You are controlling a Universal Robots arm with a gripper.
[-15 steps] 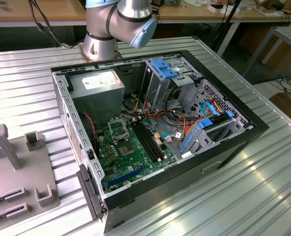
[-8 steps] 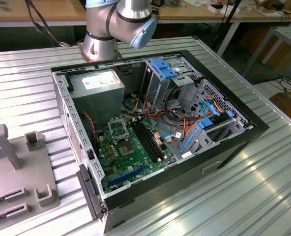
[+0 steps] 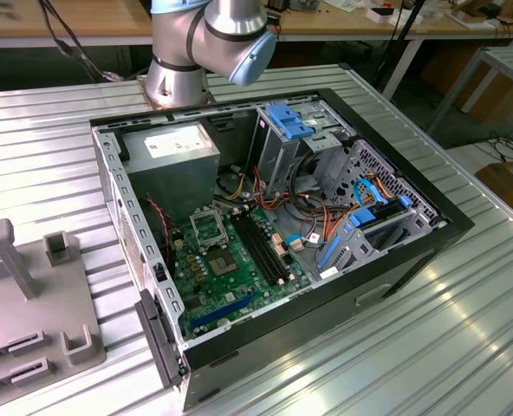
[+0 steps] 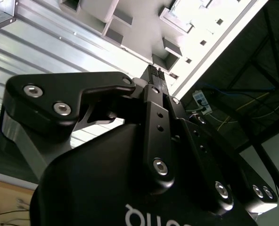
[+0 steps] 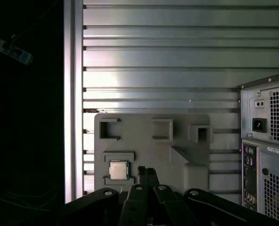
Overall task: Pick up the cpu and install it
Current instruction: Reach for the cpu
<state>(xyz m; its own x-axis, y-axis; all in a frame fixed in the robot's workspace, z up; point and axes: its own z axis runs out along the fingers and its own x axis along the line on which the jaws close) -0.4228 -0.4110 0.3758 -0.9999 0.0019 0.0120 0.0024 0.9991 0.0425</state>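
Note:
The cpu is a small square chip with a silver lid, lying flat in a recess of the grey fixture plate in the first wrist view. My gripper hangs above the plate, just beside the cpu and apart from it, fingers shut with nothing between them. In the second wrist view the black fingers meet at their tips over the fixture plate. In the exterior view the open computer case lies on its side, showing the green motherboard with its square socket.
The case's rear panel stands close to the plate. The ribbed metal table ends in a dark drop just past the plate. The arm's base stands behind the case. Upright grey posts rise from the fixture.

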